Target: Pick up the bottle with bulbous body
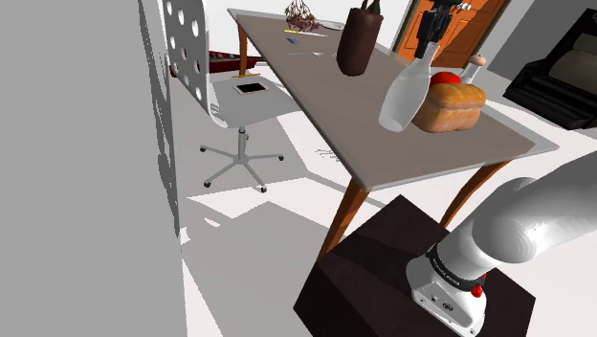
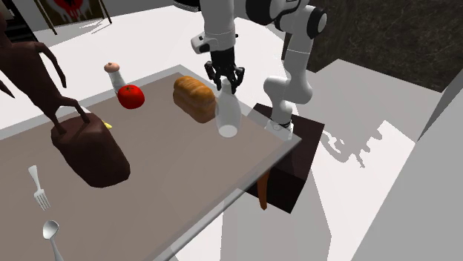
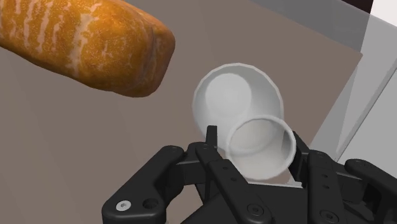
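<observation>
Bottle (image 1: 407, 93), white and tilted, is at the table (image 1: 383, 158) end nearest the stand. In your shoulder view, the loaf (image 1: 450, 107) lies just beside it at 3 o'clock and the tomato (image 1: 443, 78) at 2 o'clock. Your gripper (image 3: 254, 139) is partly closed, its fingers clasping the bottle's neck.

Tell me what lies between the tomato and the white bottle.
The bread loaf lies between the tomato and the bottle, close beside the bottle. The second exterior view shows it plainly.
</observation>
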{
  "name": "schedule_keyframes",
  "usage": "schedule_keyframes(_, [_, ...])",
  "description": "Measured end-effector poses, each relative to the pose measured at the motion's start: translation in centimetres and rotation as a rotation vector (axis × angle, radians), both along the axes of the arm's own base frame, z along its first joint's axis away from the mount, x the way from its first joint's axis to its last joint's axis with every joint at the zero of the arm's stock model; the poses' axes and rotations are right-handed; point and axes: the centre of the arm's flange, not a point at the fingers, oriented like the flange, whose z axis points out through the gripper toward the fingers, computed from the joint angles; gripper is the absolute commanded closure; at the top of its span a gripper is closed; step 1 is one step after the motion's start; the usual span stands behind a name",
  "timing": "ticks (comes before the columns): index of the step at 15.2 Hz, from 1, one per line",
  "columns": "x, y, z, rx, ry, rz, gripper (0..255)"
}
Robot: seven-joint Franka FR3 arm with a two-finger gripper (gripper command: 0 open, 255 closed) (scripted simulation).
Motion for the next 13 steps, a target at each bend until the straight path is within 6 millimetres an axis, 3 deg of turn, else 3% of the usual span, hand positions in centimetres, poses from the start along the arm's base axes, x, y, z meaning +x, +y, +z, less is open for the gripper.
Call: schedule_keyframes(13, [0.0, 0.0, 6.5, 0.000, 0.000, 0.000, 255])
